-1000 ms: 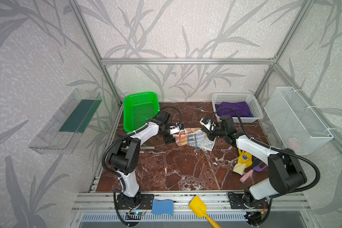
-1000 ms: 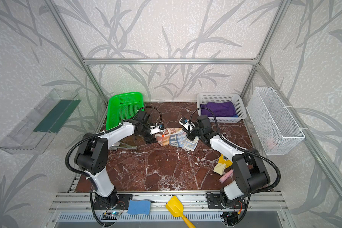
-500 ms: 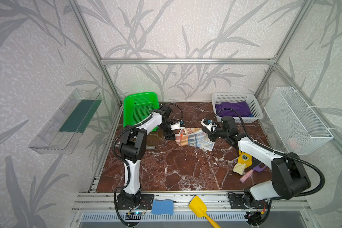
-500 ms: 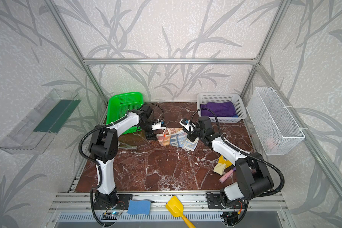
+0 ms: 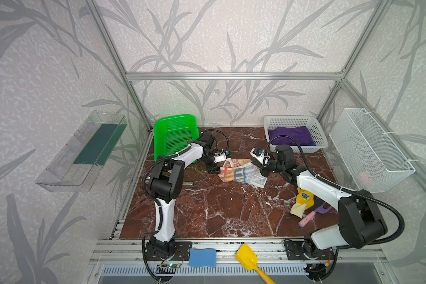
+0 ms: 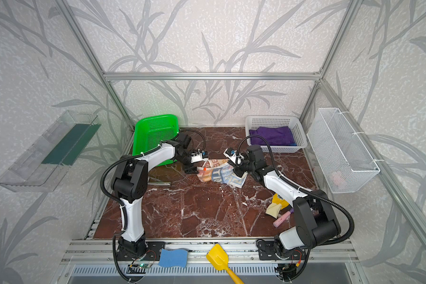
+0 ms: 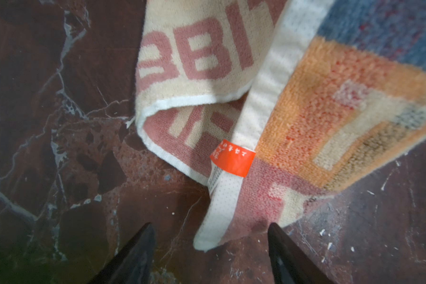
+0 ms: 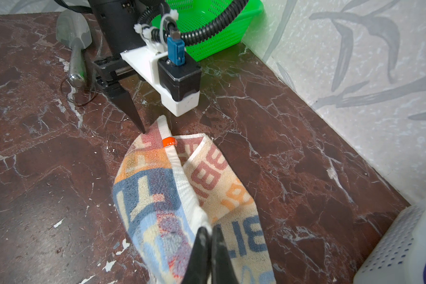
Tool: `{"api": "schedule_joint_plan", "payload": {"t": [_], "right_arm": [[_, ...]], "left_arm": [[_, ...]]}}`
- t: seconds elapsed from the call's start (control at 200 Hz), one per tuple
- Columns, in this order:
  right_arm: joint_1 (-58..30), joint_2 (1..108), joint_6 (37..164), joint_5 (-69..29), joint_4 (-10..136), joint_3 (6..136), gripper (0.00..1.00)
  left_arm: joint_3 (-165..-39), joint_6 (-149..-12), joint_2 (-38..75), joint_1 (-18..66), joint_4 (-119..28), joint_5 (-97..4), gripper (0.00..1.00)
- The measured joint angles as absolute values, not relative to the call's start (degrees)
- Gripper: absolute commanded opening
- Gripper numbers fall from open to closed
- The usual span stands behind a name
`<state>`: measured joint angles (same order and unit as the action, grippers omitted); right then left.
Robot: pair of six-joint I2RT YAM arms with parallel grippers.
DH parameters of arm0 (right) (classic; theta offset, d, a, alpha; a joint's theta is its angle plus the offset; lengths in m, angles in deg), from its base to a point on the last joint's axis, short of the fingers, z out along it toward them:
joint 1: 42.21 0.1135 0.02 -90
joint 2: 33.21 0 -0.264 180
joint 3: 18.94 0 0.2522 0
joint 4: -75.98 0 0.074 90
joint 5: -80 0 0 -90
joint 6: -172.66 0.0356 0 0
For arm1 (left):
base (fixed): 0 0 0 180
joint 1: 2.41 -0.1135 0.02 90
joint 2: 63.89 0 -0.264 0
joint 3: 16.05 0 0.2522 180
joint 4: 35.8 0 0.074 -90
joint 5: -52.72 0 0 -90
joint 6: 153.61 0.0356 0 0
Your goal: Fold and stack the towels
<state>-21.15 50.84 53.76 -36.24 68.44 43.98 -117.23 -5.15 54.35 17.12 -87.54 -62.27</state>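
The printed towel [image 5: 241, 172] lies loosely folded and rumpled on the table [image 5: 219, 211], in its far half near the middle, between the two arms. The right pincer [image 8: 209, 230] is pressed together on the towel's white hem at its right end, with the cloth nipped between the fingers. The left pincer [image 7: 210, 227] stands spread at the towel's left end. Its wrist view shows a corner of the towel lying between the two tips, and the right wrist view shows one fingertip [image 8: 134, 118] touching that corner. An orange tag [image 7: 233, 157] sits on the hem just beside this corner. The folds show orange, pink and blue letters.

The purple towel [image 5: 290, 135] lies in the white basket [image 5: 293, 120] at the far right of the table, well apart from the printed one. A sliver of the blue towel [image 5: 309, 144] shows under its near right corner. A green basket [image 5: 175, 132] leans at the far left, behind the left arm. A metal scoop [image 8: 74, 46] lies on the table left of the left pincer. A yellow glove [image 5: 303, 199] lies near right, beside the right arm.
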Motion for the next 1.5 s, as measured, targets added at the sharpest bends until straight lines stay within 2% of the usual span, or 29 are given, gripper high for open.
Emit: {"api": "schedule_joint_plan", "payload": {"t": [0.255,0.495,0.8,0.87,0.92,1.195,1.334,1.499], "right_arm": [[-21.2,50.2,53.2,-36.2,68.4,43.8,0.0],[-21.2,50.2,53.0,-36.2,68.4,43.8,0.0],[-21.2,50.2,53.0,-36.1,68.4,43.8,0.0],[-21.2,50.2,53.0,-36.0,68.4,43.8,0.0],[-21.1,50.2,53.0,-36.0,68.4,43.8,0.0],[-21.2,50.2,54.8,-33.4,68.0,43.8,0.0],[-21.4,50.2,58.9,-30.2,66.5,45.7,0.0],[-22.1,50.2,65.3,-24.1,64.0,53.3,0.0]], "left_arm": [[-117.8,-3.7,55.9,17.6,-89.6,-61.7,0.66],[-117.9,-3.2,56.9,18.3,-90.3,-60.7,0.55],[-117.9,-3.9,57.2,18.6,-90.1,-59.5,0.26],[-117.9,-4.0,57.2,18.6,-90.0,-59.2,0.14],[-117.8,-3.8,57.1,18.6,-89.9,-58.8,0.0],[-117.4,-7.6,54.1,19.0,-89.4,-54.7,0.0],[-118.3,-15.3,51.2,19.0,-89.1,-48.8,0.0],[-127.1,-26.6,50.3,19.4,-89.2,-41.2,0.0]]}}
